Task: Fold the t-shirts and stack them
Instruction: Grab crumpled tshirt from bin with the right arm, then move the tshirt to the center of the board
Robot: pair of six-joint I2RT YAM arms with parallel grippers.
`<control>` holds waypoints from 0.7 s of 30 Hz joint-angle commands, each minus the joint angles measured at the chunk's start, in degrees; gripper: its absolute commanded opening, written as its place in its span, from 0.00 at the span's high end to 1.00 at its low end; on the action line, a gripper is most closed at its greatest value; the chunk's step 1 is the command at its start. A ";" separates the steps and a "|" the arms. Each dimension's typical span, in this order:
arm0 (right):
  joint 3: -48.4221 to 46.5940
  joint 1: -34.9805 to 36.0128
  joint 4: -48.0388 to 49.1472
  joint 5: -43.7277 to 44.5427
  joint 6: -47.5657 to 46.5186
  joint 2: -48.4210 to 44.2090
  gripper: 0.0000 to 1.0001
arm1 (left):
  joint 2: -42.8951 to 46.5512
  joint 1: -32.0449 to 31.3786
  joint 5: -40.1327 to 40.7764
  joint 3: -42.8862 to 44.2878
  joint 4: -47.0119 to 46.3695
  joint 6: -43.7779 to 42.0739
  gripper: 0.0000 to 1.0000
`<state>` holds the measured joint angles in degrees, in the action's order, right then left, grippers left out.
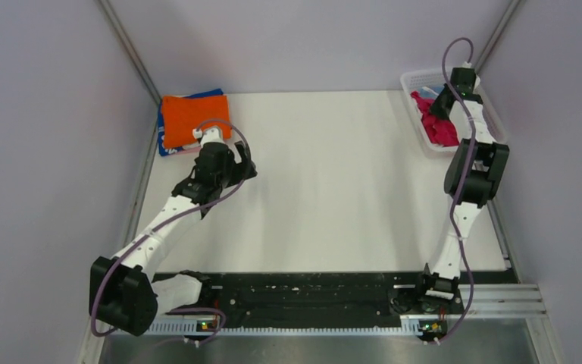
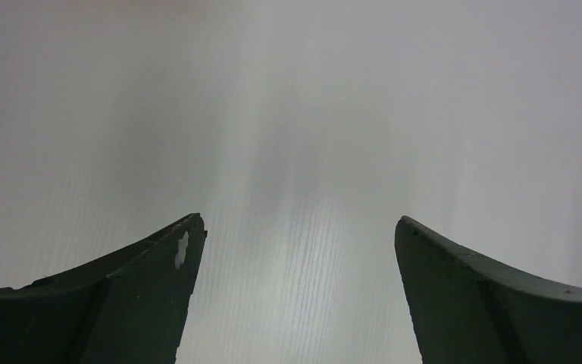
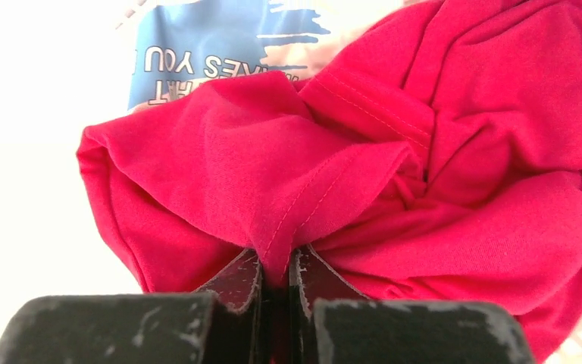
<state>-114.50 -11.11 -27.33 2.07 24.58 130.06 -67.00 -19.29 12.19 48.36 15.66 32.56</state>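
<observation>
1. The white table point(image 1: 333, 189) fills the middle of the top view, with grey walls on three sides.
2. The left arm point(image 1: 167, 220) reaches from the lower left up toward the upper left. The right arm point(image 1: 470, 182) stretches from the lower right up to the upper right corner.
3. A folded stack lies at the upper left of the table: an orange t-shirt point(image 1: 186, 114) on top and a blue t-shirt point(image 1: 164, 144) showing along its edges beneath.
4. A white mesh basket point(image 1: 413, 80) sits at the upper right corner of the table.
5. The crimson t-shirt point(image 3: 424, 152) lies crumpled inside the basket and fills most of the right wrist view.
6. A white t-shirt with a blue print point(image 3: 197, 45) lies under it, at the upper left of the right wrist view.
7. The right hand point(image 3: 276, 262) is down in the basket, its fingers pressed together on a hemmed fold of the crimson t-shirt, the cloth bunching up between the tips.
8. The left hand point(image 2: 297, 221) has its fingers spread wide apart over bare table, gripping nothing, just beside the folded stack.
</observation>
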 commanded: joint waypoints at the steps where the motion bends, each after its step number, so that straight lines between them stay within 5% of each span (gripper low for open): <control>1: -2.97 0.22 4.33 2.53 -1.89 -9.67 1.00 | 2.84 0.04 -2.61 1.89 -2.69 -1.48 0.01; 11: -1.15 0.30 8.34 -1.37 -9.35 -31.44 1.00 | 8.36 0.10 -4.86 -1.23 -4.90 -0.13 0.01; 21: 3.52 4.39 13.77 -34.14 -2.14 -43.29 1.00 | 14.52 0.10 -3.56 -4.02 -3.05 0.72 0.01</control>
<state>-112.36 -10.50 -16.62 -15.79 19.40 87.83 -55.35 -19.29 7.94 44.86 13.47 32.56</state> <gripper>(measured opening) 0.043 0.991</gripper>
